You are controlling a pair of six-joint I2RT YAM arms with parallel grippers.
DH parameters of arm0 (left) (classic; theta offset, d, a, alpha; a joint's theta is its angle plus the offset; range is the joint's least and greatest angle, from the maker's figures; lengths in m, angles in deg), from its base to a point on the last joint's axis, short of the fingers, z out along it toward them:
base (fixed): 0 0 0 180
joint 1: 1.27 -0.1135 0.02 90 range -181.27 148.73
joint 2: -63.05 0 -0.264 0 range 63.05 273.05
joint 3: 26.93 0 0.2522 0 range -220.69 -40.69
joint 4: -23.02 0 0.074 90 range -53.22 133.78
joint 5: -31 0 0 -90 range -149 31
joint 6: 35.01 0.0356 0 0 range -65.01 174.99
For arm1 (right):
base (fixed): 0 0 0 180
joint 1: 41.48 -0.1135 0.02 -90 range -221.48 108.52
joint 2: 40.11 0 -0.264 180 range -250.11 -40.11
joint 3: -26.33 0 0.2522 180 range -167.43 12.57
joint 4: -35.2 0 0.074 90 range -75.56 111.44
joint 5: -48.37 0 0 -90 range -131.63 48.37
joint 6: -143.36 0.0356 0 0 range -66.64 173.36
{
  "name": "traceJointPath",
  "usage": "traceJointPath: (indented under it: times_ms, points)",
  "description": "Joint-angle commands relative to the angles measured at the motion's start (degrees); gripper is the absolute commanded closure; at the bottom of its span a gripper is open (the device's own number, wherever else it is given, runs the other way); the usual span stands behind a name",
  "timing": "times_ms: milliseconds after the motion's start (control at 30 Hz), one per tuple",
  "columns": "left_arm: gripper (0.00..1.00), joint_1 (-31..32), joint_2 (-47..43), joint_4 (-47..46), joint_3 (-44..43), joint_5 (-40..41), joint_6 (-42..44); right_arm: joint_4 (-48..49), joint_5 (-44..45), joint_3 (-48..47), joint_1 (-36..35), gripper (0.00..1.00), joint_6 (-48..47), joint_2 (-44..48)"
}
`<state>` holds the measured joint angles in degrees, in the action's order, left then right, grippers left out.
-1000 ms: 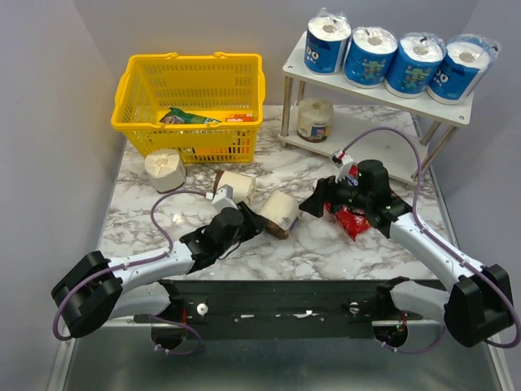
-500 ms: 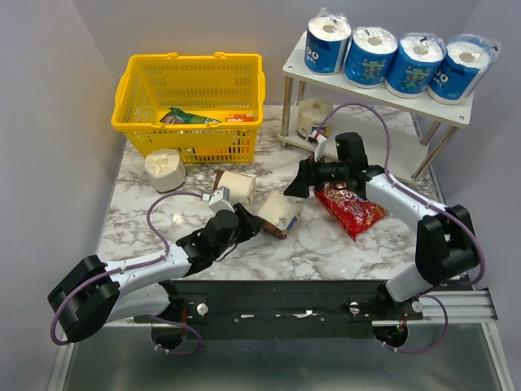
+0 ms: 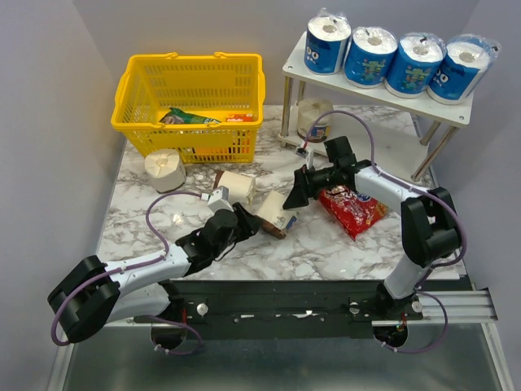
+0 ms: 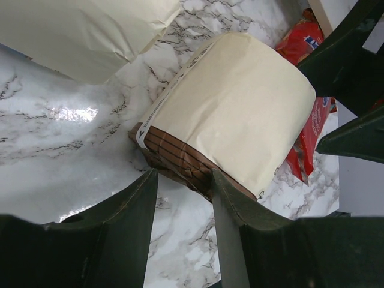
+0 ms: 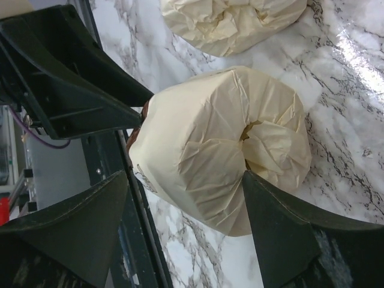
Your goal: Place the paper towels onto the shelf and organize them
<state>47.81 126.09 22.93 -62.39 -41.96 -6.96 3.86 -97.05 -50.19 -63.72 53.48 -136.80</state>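
Four blue-wrapped paper towels [image 3: 396, 59] stand on the top board of the white shelf [image 3: 368, 91], and a cream roll [image 3: 315, 119] stands on its lower board. Three cream rolls lie on the table: one [image 3: 165, 169] at the left, one [image 3: 236, 186] in the middle, one [image 3: 274, 210] between my grippers. My left gripper [image 3: 251, 225] is open, its fingertips [image 4: 217, 180] at that roll's brown band [image 4: 180, 157]. My right gripper [image 3: 295, 192] is open, jaws either side of the same roll's crumpled end [image 5: 222, 144], one finger [image 5: 264, 198] touching it.
A red snack bag [image 3: 352, 208] lies just right of the right gripper. A yellow basket [image 3: 191, 98] with some packets stands at the back left. The shelf's silver legs [image 3: 286, 118] stand behind the right arm. The other roll [image 5: 234, 21] lies close behind.
My right gripper has swung left off the red snack bag and now reaches the cream roll. My left gripper has drawn back slightly and stays at the roll's other end.
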Motion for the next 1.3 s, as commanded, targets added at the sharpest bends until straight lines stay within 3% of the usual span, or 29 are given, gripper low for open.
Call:
traceJointPath:
  times_ms: [0,133,233,500,633,900,1100,1267]
  points:
    - [0.50,-0.5,1.0,5.2,1.3,2.7,2.5,-5.4,-3.3,-2.4,-1.5,0.15,-3.7,-3.1]
    - [0.50,-0.7,1.2,5.0,1.2,2.7,2.5,-5.7,-3.6,-1.7,-2.5,0.19,-4.7,-3.2]
    - [0.50,-0.7,1.6,4.7,1.1,2.6,2.5,-5.7,-3.8,-1.5,-2.5,0.27,-4.8,-2.8]
    - [0.50,-0.7,-0.6,5.6,0.8,2.3,2.2,-4.6,0.6,0.3,-2.6,0.61,-2.8,2.4]
    - [0.43,-1.1,-3.9,10.8,-2.9,2.1,3.2,-3.4,3.9,1.1,-2.6,0.64,-1.5,7.3]
    - [0.07,-3.5,-11.6,27.4,-16.3,5.9,7.8,-5.2,12.3,0.3,-2.5,0.66,-1.1,18.0]
    - [0.03,-4.6,-11.6,37.7,-28.6,8.4,16.0,-9.5,27.9,-3.0,-2.5,0.68,-6.1,23.6]
    - [0.01,-5.0,-15.5,41.7,-32.0,11.0,20.9,-12.5,43.4,-6.1,-2.6,0.68,-11.5,27.1]
